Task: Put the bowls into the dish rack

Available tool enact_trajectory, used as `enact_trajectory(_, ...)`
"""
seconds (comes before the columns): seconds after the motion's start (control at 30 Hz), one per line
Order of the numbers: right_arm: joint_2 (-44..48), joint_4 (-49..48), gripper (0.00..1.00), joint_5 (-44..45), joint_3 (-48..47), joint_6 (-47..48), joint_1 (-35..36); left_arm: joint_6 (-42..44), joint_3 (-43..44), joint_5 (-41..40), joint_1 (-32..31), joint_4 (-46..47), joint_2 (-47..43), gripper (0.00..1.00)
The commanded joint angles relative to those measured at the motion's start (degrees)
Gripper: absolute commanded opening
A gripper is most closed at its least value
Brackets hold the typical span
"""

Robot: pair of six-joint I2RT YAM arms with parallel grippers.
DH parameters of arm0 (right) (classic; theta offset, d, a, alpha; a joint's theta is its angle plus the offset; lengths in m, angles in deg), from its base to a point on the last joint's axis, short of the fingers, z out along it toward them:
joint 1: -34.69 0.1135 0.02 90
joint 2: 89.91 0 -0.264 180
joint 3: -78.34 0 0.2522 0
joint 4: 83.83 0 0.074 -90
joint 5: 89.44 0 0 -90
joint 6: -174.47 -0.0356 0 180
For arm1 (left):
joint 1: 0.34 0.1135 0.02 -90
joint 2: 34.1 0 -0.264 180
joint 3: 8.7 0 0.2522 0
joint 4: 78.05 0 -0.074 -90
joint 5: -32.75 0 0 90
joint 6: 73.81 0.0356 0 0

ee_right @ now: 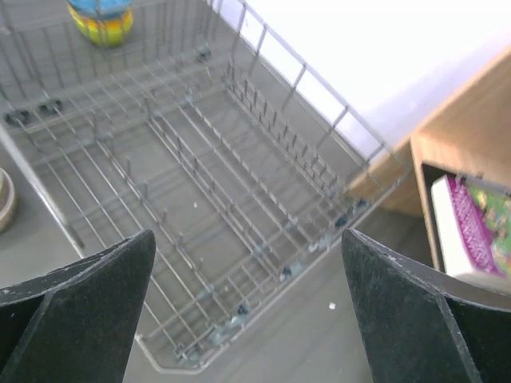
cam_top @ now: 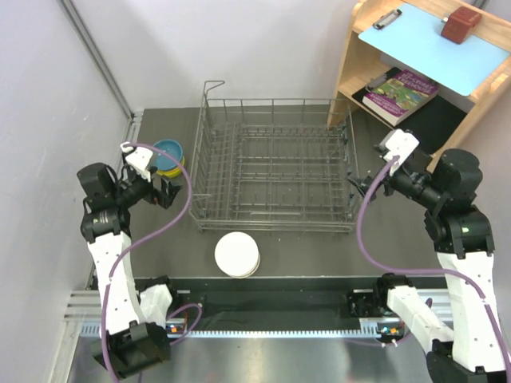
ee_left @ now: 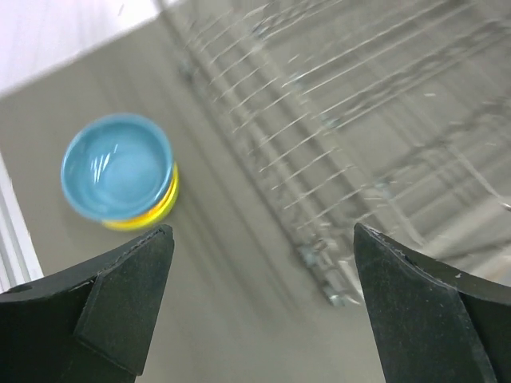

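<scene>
Left gripper (cam_top: 166,191) and right gripper (cam_top: 357,188) stand on each side of the rack (cam_top: 271,215), jaws wide apart, holding nothing. White bowl (cam_top: 237,254) sits just in front of the rack. From the left wrist, black fingers (ee_left: 120,303) frame a shiny blue bowl (ee_left: 117,166) stacked on a yellow bowl (ee_left: 152,211), beside thin grey wires. Smooth round bowls could slip when pinched, or both could lift together. From the right wrist, the rack holds no bowls; one could catch on its prongs
</scene>
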Motion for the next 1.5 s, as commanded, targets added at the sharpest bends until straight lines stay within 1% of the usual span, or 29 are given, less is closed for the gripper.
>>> enact_trajectory(0.0,-0.5,-3.4,1.00,5.4,4.6,-0.3,0.7,7.0,4.2,9.8,-0.6,-11.4,-3.2,0.98)
enact_trajectory(0.07,-0.6,-4.2,0.99,7.0,5.6,-0.7,0.7,8.8,4.1,10.4,-1.0,-15.9,-4.9,0.98)
enact_trajectory(0.17,-1.4,-4.2,1.00,8.4,6.4,-0.9,0.7,13.9,3.8,10.6,-1.3,-22.4,-7.3,0.98)
enact_trajectory(0.23,-1.9,-4.6,1.00,9.2,6.9,-1.3,0.8,20.3,3.4,12.0,-1.3,-26.3,-8.9,0.99)
enact_trajectory(0.27,-2.2,-4.8,1.00,10.0,7.1,-1.3,0.7,23.9,3.6,13.9,-1.3,-32.5,-9.3,0.99)
enact_trajectory(0.3,-2.6,-5.3,1.00,10.5,7.6,-1.7,0.7,30.6,3.9,14.2,-1.3,-36.0,-9.5,0.99)
enact_trajectory(0.37,-3.1,-6.0,1.00,11.1,8.0,-2.2,0.7,34.9,4.3,15.1,-1.4,-42.3,-10.3,0.99)
enact_trajectory(0.4,-3.5,-5.9,1.00,11.0,8.2,-2.6,0.7,39.0,4.3,15.4,-1.4,-44.3,-10.7,0.99)
enact_trajectory(0.43,-3.8,-6.0,1.00,10.9,8.2,-2.9,0.7,41.1,4.2,15.7,-1.3,-46.0,-10.9,0.99)
enact_trajectory(0.47,-3.9,-6.0,1.00,10.4,8.3,-3.0,0.7,43.2,4.0,16.4,-1.3,-50.3,-10.9,0.99)
enact_trajectory(0.5,-3.9,-6.0,1.00,10.1,8.4,-3.2,0.7,48.2,3.9,16.8,-1.3,-52.6,-10.9,0.99)
enact_trajectory(0.53,-4.0,-6.0,1.00,10.1,8.4,-3.3,0.7,50.9,3.8,16.9,-1.3,-54.9,-10.6,0.99)
enact_trajectory(0.73,-3.9,-3.7,0.99,8.5,7.6,-1.1,1.0,56.4,0.4,19.4,-1.3,-58.4,-9.9,0.99)
enact_trajectory(0.83,-3.4,-2.5,1.00,8.6,7.7,-0.1,3.5,56.2,0.4,19.9,-1.4,-58.3,-9.1,0.98)
enact_trajectory(0.9,-3.5,-2.6,1.00,12.3,7.9,0.0,7.0,55.2,0.3,20.3,-1.3,-57.6,-8.5,0.98)
enact_trajectory(0.93,-3.8,-2.8,1.00,14.3,8.0,0.0,7.9,53.2,0.3,20.5,-1.3,-54.1,-8.2,0.97)
enact_trajectory(0.97,-4.1,-2.8,1.00,15.1,8.0,-0.1,9.5,48.3,0.4,20.5,-1.5,-52.3,-8.0,0.96)
enact_trajectory(1.03,-5.3,-3.0,1.00,16.4,8.1,-0.5,10.9,45.0,0.2,20.0,-1.6,-47.9,-6.9,0.95)
enact_trajectory(1.07,-5.5,-3.1,1.00,16.6,8.5,-0.6,12.4,42.1,0.0,19.9,-1.8,-46.6,-6.7,0.95)
enact_trajectory(1.13,-6.1,-3.4,1.00,16.6,8.9,0.0,14.3,40.8,-0.5,20.2,-2.1,-45.3,-6.2,0.95)
enact_trajectory(1.23,-7.0,-2.5,1.00,16.4,8.2,1.8,19.4,39.2,-1.1,19.8,-2.1,-43.7,-6.6,0.96)
enact_trajectory(1.3,-8.9,-0.6,0.99,15.9,7.2,3.2,21.6,34.9,-1.7,18.9,-2.1,-39.8,-8.2,0.97)
enact_trajectory(1.33,-9.6,0.1,1.00,16.0,6.0,3.6,23.9,30.4,-2.0,18.3,-2.1,-37.9,-8.9,0.97)
enact_trajectory(1.37,-10.9,1.0,1.00,16.4,5.4,4.5,25.3,27.9,-3.1,17.4,-2.1,-32.9,-10.4,0.98)
enact_trajectory(1.4,-11.6,1.5,1.00,16.7,4.9,5.0,26.5,25.0,-3.7,16.7,-2.1,-30.1,-11.2,0.98)
enact_trajectory(1.43,-12.4,2.0,1.00,17.7,3.7,5.4,29.1,18.6,-4.3,15.8,-2.1,-27.2,-11.9,0.99)
enact_trajectory(1.47,-13.9,2.7,1.00,18.3,3.1,6.0,30.5,15.5,-4.8,13.8,-2.1,-21.3,-12.6,0.99)
